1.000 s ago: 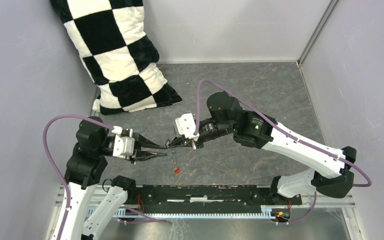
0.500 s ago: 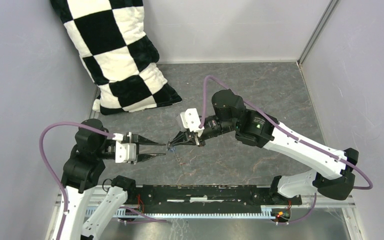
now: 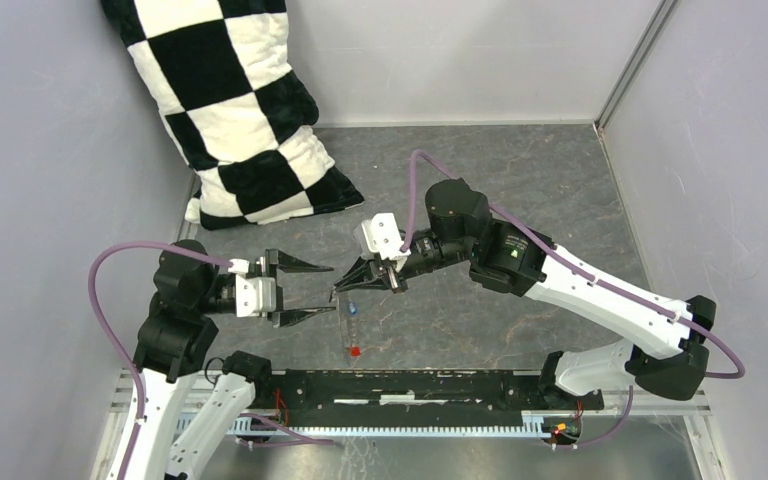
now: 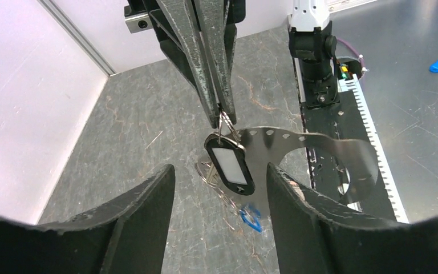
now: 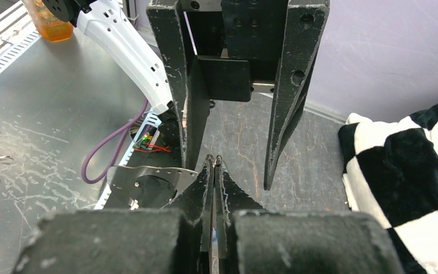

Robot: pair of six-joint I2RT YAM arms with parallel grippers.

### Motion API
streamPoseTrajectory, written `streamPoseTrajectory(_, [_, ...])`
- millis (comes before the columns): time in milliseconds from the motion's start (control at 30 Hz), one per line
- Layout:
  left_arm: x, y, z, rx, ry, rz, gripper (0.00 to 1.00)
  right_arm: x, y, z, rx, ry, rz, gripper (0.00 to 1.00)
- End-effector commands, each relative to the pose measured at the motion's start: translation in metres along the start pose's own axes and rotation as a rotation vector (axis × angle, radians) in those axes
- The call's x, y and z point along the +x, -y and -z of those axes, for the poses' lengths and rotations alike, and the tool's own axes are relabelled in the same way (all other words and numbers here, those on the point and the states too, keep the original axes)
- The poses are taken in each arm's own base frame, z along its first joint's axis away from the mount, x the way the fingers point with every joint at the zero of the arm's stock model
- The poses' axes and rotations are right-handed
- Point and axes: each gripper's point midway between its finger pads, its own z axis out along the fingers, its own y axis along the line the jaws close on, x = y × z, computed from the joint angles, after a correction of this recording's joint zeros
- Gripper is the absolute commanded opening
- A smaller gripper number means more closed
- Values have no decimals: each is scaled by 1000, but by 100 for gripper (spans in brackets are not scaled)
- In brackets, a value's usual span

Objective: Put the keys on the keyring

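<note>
My right gripper is shut on the top of the keyring, a thin grey wire hoop that hangs below its fingertips. The dark key with the white tag dangles from it, with the blue key lower on the blurred wire. In the top view the blue key and the red key sit along the hanging hoop. I cannot tell whether the red key touches the table. My left gripper is open and empty, one finger on each side of the hanging keys. In the right wrist view my right gripper is shut.
A black-and-white checked pillow leans in the back left corner. Grey walls close in the left, the back and the right. A black rail runs along the near edge. A perforated metal plate hangs with the keys.
My left gripper has opened. The hoop now hangs from my right gripper alone, stretched downward with the red key at its low end.
</note>
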Motion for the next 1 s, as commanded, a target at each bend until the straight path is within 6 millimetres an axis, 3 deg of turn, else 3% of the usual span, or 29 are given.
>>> streamPoseTrajectory(0, [-10,11,1,44,20,13,68,-22,6,5,34,64,50,0])
streamPoseTrajectory(133, [-4,13,2,46,3,10,67,-25,7,5,36,72,51,0])
streamPoseTrajectory(400, [-10,-20,3,-117,24,-93,57,-27,6,3,34,91,41,0])
streamPoseTrajectory(567, [-13,-20,2,-116,44,-85,55,-26,6,2,32,98,34,1])
streamPoseTrajectory(967, [-9,-12,6,-121,27,-146,14,-27,10,7,97,137,27,0])
